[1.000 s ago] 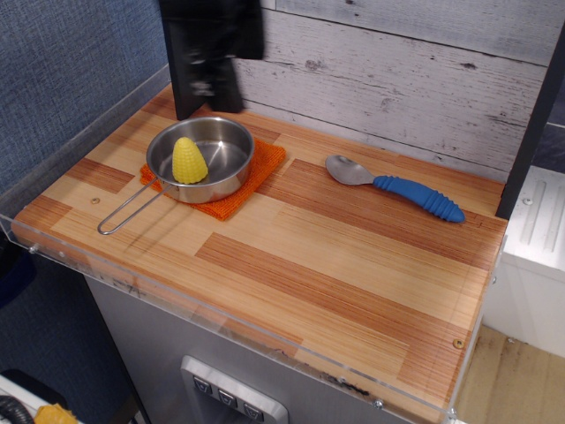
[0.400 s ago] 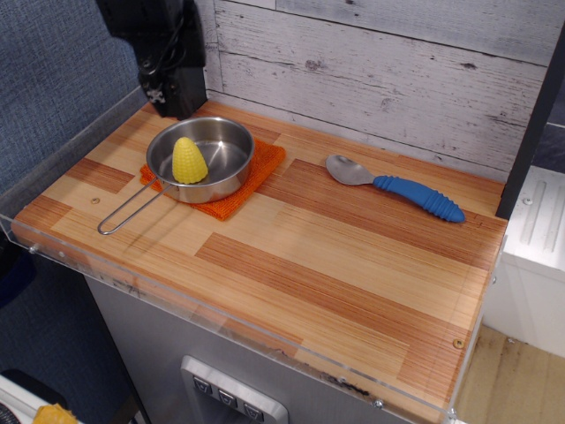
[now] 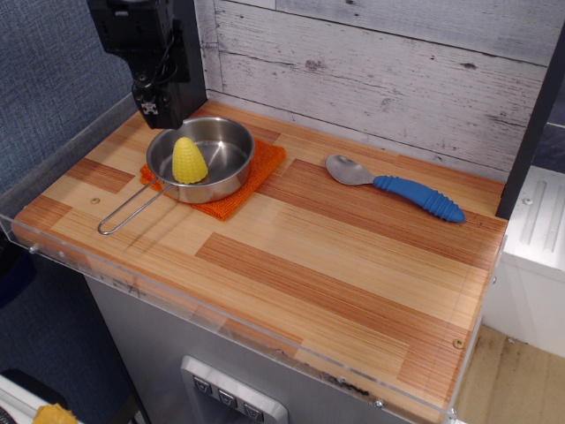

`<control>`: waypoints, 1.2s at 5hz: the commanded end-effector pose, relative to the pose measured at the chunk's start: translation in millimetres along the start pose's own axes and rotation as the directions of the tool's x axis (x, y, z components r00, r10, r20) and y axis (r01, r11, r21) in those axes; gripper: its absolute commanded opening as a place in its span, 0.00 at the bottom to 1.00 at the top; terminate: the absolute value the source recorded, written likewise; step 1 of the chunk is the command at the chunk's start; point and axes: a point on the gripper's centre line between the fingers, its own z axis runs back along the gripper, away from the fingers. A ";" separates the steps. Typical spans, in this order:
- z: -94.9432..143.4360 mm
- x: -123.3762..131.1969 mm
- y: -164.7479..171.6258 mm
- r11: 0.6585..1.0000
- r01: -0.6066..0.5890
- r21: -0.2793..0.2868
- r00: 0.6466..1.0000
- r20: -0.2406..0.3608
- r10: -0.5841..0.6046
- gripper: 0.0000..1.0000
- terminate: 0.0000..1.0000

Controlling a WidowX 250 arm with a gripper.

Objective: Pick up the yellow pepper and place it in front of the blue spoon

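The yellow pepper (image 3: 188,160), a ribbed yellow cone, stands upright in a steel pan (image 3: 225,147) at the back left of the wooden table. The blue spoon (image 3: 397,187) lies at the back right, grey bowl to the left, blue handle pointing right. My gripper (image 3: 161,112) is a black block hanging at the back left, above and just behind the pan's left rim, a short way up-left of the pepper. Its fingers do not show clearly, so I cannot tell whether it is open or shut. It holds nothing that I can see.
The pan sits on an orange cloth (image 3: 250,185), its long wire handle (image 3: 128,212) pointing to the front left. A clear plastic rim (image 3: 221,331) runs along the table's front and left edges. A grey plank wall (image 3: 380,71) stands behind.
The gripper has moved left from behind the pan's back rim to the back-left corner and has come down a little towards the pan. The pepper, pan and spoon have not moved.
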 end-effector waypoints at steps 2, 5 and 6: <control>-28.6 -5.7 -1.9 1.000 -0.019 0.016 1.000 0.015 0.018 1.00 0.00; -50.8 -19.1 12.6 0.998 0.011 0.069 1.000 0.002 -0.011 1.00 0.00; -56.1 -22.4 16.1 0.995 0.023 0.099 1.000 -0.001 -0.023 1.00 0.00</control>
